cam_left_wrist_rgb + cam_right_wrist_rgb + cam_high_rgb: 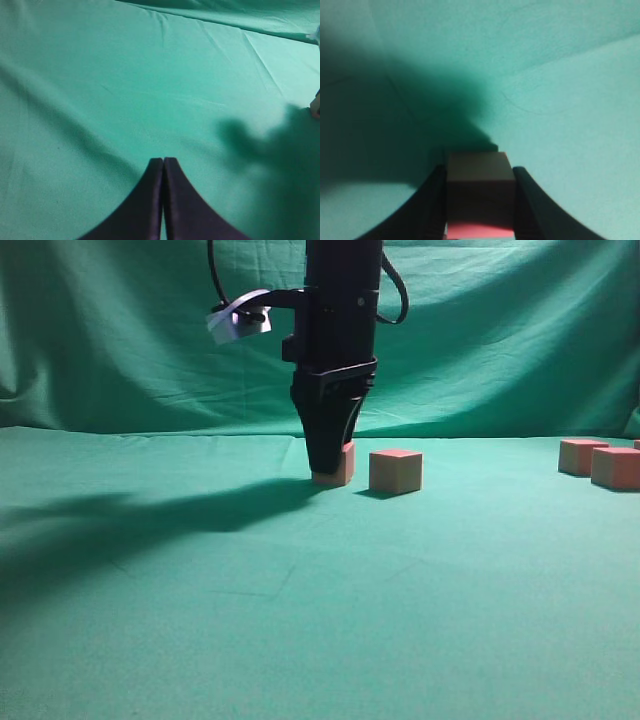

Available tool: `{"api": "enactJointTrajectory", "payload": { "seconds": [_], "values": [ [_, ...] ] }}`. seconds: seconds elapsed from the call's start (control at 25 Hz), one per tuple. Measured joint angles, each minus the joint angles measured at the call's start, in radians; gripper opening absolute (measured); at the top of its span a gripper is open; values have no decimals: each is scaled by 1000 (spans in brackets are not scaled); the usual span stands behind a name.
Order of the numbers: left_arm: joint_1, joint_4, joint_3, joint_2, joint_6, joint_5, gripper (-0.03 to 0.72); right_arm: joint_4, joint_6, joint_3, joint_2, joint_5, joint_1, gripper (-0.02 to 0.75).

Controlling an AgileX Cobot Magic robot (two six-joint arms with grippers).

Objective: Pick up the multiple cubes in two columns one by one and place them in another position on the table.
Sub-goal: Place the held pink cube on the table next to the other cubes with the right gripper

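Right fingers (432,205) clamp a cube (479,187), seemingly resting on the table (300,590)

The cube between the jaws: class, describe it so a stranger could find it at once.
Find the black robot arm coming down onto the teal-green cloth table near the middle. At its tip sits a small salmon-pink cube, on the cloth. Unlike the free-standing cube beside it, the right gripper clamps this one.
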Motion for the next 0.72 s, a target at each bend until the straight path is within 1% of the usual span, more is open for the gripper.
{"api": "enactJointTrajectory", "payload": {
  "seconds": [0.56, 0.64, 0.72],
  "values": [
    [0, 0, 0, 0, 0, 0, 0, 21, -2, -1, 2, 0, 0, 273],
    [0, 0, 0, 0, 0, 0, 0, 31, 1, -1, 4, 0, 0, 349],
    [0, 0, 0, 0, 0, 0, 0, 36, 6, -1, 4, 0, 0, 454]
  ]
}}
